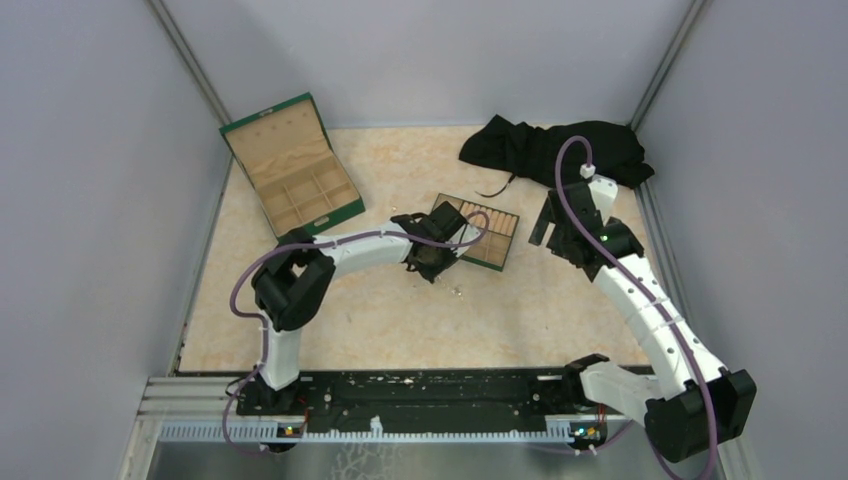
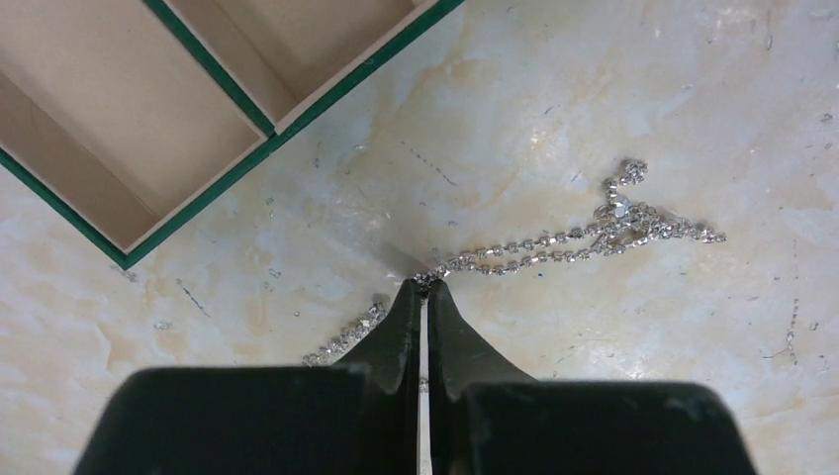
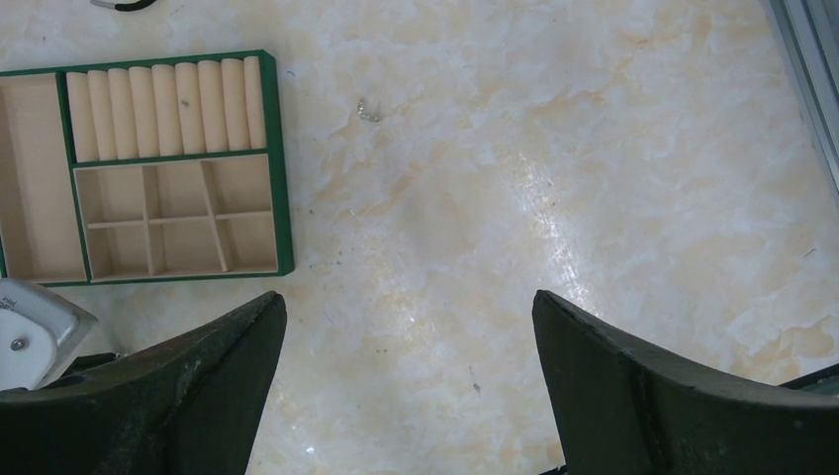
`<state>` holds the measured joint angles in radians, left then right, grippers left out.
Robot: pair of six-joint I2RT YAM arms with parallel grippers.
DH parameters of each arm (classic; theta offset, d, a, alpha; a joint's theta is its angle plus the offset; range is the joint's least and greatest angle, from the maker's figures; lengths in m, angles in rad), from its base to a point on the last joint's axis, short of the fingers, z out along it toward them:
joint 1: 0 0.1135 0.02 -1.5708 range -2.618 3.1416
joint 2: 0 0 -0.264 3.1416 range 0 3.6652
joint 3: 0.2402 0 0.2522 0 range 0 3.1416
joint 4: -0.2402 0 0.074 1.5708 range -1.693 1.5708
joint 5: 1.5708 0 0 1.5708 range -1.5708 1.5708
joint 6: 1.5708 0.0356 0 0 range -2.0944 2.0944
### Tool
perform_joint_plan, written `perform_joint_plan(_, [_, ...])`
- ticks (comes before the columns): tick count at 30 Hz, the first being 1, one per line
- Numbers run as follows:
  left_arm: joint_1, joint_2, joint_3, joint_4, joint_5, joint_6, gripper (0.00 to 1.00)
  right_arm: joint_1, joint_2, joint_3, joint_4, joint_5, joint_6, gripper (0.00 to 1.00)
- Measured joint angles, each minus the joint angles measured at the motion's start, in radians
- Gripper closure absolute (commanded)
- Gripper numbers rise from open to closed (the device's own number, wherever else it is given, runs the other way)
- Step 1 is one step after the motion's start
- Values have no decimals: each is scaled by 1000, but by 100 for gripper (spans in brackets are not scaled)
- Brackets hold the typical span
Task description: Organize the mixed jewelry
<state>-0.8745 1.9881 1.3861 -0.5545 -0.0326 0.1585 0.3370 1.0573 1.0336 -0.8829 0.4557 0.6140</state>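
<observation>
In the left wrist view my left gripper [image 2: 427, 283] is shut, pinching a thin silvery rhinestone chain [image 2: 554, 242] at the fingertips. The rest of the chain lies on the marble table to the right, and another stretch shows left of the fingers [image 2: 346, 341]. In the top view the left gripper [image 1: 432, 262] sits at the near left corner of the small green-rimmed wooden tray [image 1: 488, 252]. My right gripper [image 3: 408, 327] is open and empty above bare table, right of the tray [image 3: 40, 178]. A tiny silvery piece [image 3: 368, 111] lies on the table beside the tray.
The tray holds a row of tan padded rolls [image 3: 163, 109] and several bare compartments. A larger open green wooden box [image 1: 295, 165] stands at the back left. A black cloth [image 1: 555, 150] lies at the back right. Grey walls enclose the table.
</observation>
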Motion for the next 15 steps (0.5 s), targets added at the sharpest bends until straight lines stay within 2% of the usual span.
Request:
perform_joint_plan(8, [0,-67,-51,-26,-28,-82,100,0,6,0,2,-1,0,7])
perform_joint_plan(15, [0,-230,-54,-14,-48,-159,100,0,8,0,5,-2,0,7])
